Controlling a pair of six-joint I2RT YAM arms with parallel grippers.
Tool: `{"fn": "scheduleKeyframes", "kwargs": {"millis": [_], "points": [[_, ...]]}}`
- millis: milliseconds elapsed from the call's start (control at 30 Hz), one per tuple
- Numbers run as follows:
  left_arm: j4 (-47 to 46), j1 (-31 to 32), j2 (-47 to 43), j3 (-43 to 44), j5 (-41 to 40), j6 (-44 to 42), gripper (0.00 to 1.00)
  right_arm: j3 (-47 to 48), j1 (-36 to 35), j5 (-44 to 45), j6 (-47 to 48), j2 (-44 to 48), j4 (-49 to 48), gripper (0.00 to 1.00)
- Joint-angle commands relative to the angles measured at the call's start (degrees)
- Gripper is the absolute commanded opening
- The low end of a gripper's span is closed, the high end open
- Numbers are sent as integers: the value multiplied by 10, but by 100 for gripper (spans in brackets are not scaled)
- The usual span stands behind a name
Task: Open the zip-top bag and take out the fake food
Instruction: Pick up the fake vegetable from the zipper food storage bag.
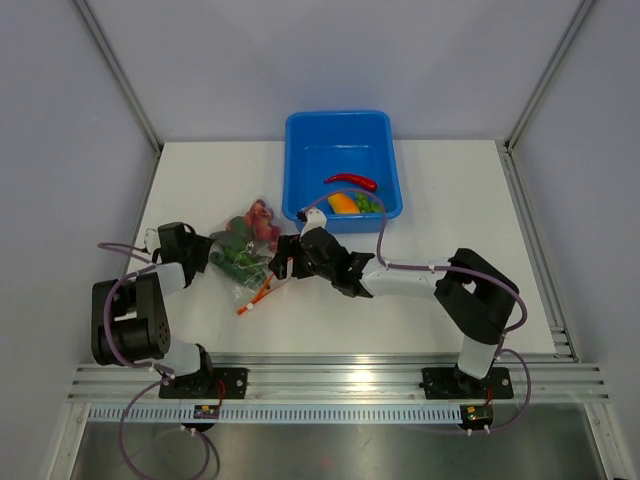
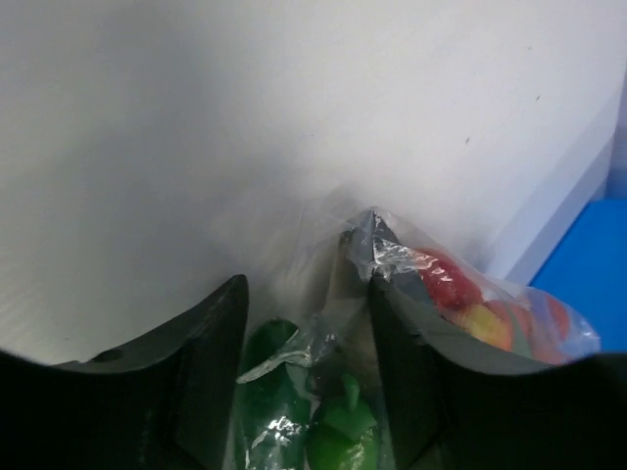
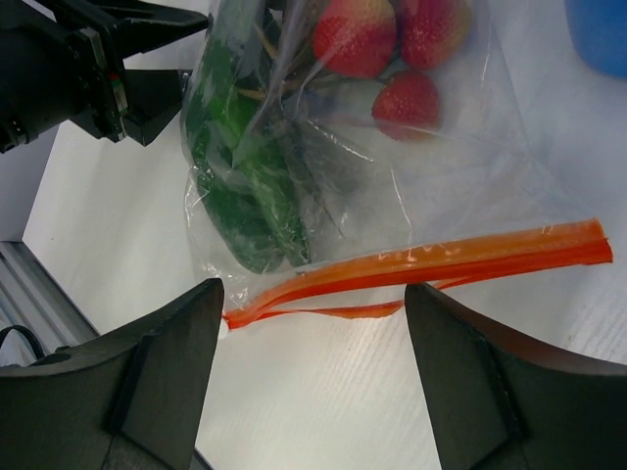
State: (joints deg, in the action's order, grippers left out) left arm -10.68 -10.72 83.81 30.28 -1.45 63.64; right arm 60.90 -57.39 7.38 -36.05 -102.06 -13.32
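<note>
The zip-top bag [image 1: 250, 252] lies on the white table, left of centre, its orange-red zip strip [image 3: 441, 257] toward the near side. Inside it are fake food pieces: green vegetables [image 3: 240, 196] and a cluster of red and yellow balls [image 3: 358, 34]. My left gripper [image 2: 309, 323] stands at the bag's left end, its fingers still open and closing on the plastic. The plastic drapes over the right fingertip. My right gripper [image 3: 313, 299] hangs open just above the zip strip with nothing between its fingers.
A blue tub [image 1: 300, 140] stands at the back of the table, holding a red chili [image 1: 350, 181], an orange-yellow pepper [image 1: 343, 203] and a green piece [image 1: 368, 203]. The right arm's forearm [image 1: 400, 280] stretches across the table's middle.
</note>
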Motion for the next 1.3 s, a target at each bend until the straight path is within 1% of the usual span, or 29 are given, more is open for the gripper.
{"fn": "scheduleKeyframes", "kwargs": {"millis": [0, 67, 100, 167, 200, 233, 267, 300, 400, 600, 633, 667, 700, 833, 867, 1000, 1133, 1200, 1267], "points": [[2, -3, 4, -18, 23, 0, 52, 30, -4, 18, 14, -23, -29, 82], [-2, -4, -17, -30, 17, 3, 48, 37, -4, 18, 18, -29, -31, 83], [-2, -3, -24, -32, 17, 2, 40, 40, -4, 16, 19, -33, -31, 83], [2, -3, -39, -35, 17, -1, 31, 54, -4, 18, 30, -45, -29, 83], [4, -3, -44, -37, 18, -2, 17, 60, -4, 19, 34, -56, -24, 81], [10, -3, -48, -38, 18, -2, 10, 65, -4, 21, 39, -61, -21, 79], [14, -4, -52, -40, 19, -2, 3, 74, -4, 26, 44, -66, -19, 72], [18, -3, -62, -40, 21, -3, 0, 78, -4, 28, 52, -73, -17, 67], [44, -3, -82, -44, 20, -6, 0, 78, -3, 50, 62, -75, -30, 56], [101, -3, -178, -56, -21, -23, 0, 91, -3, 69, 74, -82, -29, 37], [105, -4, -196, -57, -24, -25, 0, 90, -3, 72, 77, -82, -30, 28], [106, -4, -206, -57, -28, -25, 0, 84, -2, 80, 76, -80, -32, 24], [116, -3, -213, -60, -34, -26, 0, 81, -3, 82, 75, -73, -35, 22], [119, -3, -233, -66, -31, -22, 0, 61, -3, 93, 70, -54, -50, 3], [122, -3, -236, -60, -31, -27, 0, 52, -2, 105, 67, -52, -54, 0], [123, -3, -238, -66, -50, -21, 0, 5, -3, 117, 47, -24, -106, 0], [130, -3, -226, -58, -58, -25, 0, -62, -1, 87, 31, 11, -208, 0], [116, -3, -216, -65, -50, -20, 0, -72, 0, 78, 21, 22, -221, 0], [119, -4, -210, -59, -47, -22, 0, -74, 6, 61, 9, 34, -214, 0]]}}
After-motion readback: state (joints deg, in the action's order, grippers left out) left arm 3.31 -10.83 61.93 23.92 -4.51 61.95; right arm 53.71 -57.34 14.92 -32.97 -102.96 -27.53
